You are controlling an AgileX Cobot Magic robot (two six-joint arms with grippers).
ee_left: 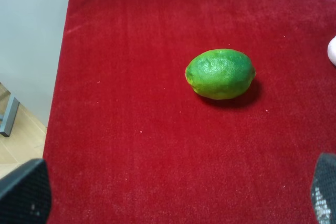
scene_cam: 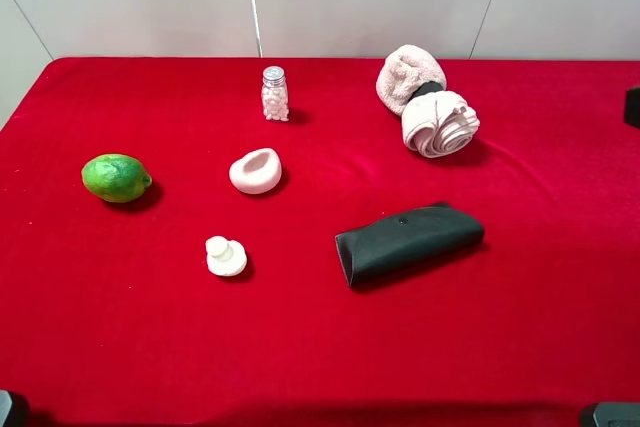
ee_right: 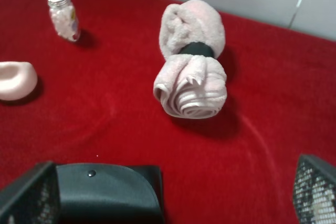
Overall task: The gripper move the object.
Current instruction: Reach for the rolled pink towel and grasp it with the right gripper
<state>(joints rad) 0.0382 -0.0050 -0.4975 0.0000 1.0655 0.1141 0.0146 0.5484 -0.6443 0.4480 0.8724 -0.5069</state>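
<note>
The pale pink towel dumbbell (scene_cam: pixel 425 102) lies on the red cloth at the back right, its two rolled ends joined by a black band. In the right wrist view the dumbbell (ee_right: pixel 191 72) lies ahead of my right gripper (ee_right: pixel 170 195), which is open and empty and well short of it. One right fingertip (ee_right: pixel 26 198) shows beside the dark pouch. My left gripper (ee_left: pixel 173 198) is open and empty, with the lime (ee_left: pixel 220 73) ahead of it and nothing between its fingertips (ee_left: pixel 23 192). In the exterior view only dark bits of the arms show at the bottom corners and the right edge.
A lime (scene_cam: pixel 116 178) sits at the left. A white shell (scene_cam: pixel 256 170), a small jar (scene_cam: pixel 274 94) and a small white piece (scene_cam: pixel 226 256) are in the middle. A dark pouch (scene_cam: pixel 408 243) lies in front of the dumbbell. The table's left edge (ee_left: pixel 60 72) is near the lime.
</note>
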